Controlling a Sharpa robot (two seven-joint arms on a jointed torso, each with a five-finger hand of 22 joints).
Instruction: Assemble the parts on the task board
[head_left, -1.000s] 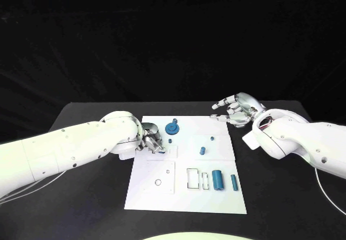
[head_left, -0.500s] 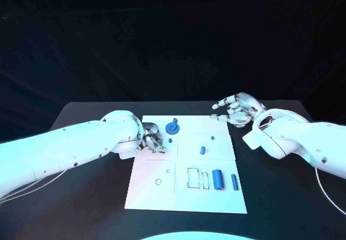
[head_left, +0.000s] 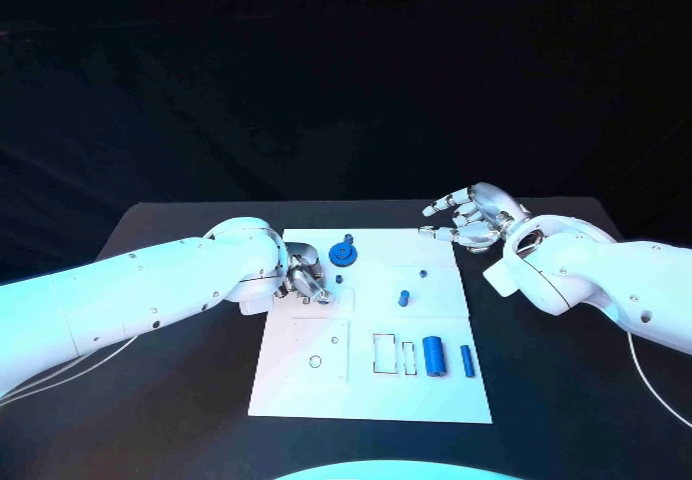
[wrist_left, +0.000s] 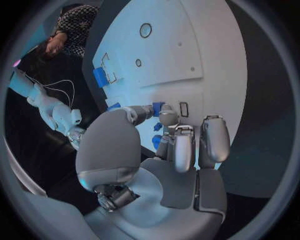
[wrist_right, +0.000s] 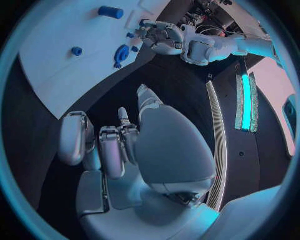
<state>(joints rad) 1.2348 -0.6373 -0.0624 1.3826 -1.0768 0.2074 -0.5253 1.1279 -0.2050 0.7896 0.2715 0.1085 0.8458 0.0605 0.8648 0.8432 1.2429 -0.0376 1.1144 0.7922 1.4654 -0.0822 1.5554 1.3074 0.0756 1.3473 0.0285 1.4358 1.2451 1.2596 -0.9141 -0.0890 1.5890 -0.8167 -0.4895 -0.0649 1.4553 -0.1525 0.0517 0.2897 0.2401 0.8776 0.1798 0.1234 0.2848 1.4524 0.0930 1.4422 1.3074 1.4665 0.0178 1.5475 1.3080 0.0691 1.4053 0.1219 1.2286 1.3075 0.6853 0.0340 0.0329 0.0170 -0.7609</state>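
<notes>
1. From the head view, the white task board (head_left: 372, 330) lies flat in the middle of the black bench (head_left: 173, 380), with the left hand (head_left: 306, 280) over its far-left part and the right hand (head_left: 469, 222) off the board, above the bench just beyond its far-right corner.
2. The head view shows the left hand's fingers curled down over the board beside a blue disc-shaped part (head_left: 343, 256), but not what lies under them.
3. The left wrist view looks past the palm: the fingertips (wrist_left: 167, 117) close around a small blue part (wrist_left: 157, 107) above the board surface, with another blue piece (wrist_left: 157, 141) just below them. Whether the part is fully pinched or only touched, I cannot tell.
4. The right hand holds nothing; in the right wrist view its fingers (wrist_right: 75, 137) are loosely curled and apart over the dark bench, well clear of the board.
5. The right wrist view also catches the left hand (wrist_right: 164, 37) from across the board, next to the blue disc (wrist_right: 122, 53).
6. On the board's near-right part, the head view shows a thick blue cylinder (head_left: 433, 355) and a thin blue peg (head_left: 467, 361) lying side by side, and a small blue pin (head_left: 404, 297) near the centre.
</notes>
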